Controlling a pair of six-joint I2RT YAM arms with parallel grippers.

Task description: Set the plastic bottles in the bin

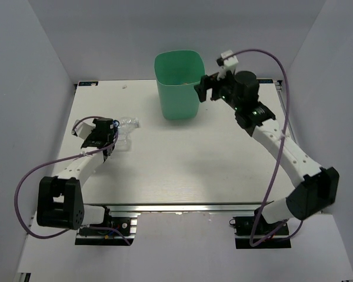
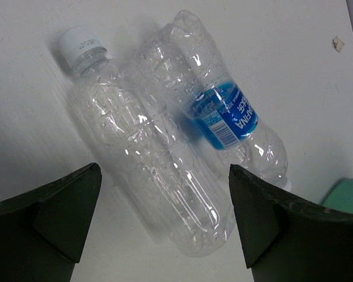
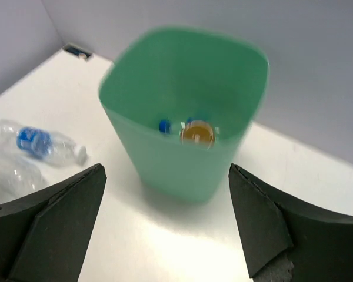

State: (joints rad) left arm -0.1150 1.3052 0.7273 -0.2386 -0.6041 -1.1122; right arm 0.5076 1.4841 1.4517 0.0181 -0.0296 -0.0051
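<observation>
**A:** Stock?
**B:** On our desk (image 2: 35,106): white-capped bottle (image 2: 135,153), blue-label bottle (image 2: 223,114), side by side under our left hand (image 2: 165,170), open and empty. More lie in the bin (image 3: 176,167). Right hand (image 3: 166,170): open, empty, by the bin.
**A:** Next?
**B:** We judge: lower the left hand, grip one.

The bottles (image 2: 156,176) are seen as clear, glossy, crinkled plastic, one wrapped with a shiny label (image 2: 225,117). The bin (image 3: 170,167) is made of smooth, satin plastic. The table (image 1: 182,170) is finished smooth, faintly sheened.
</observation>
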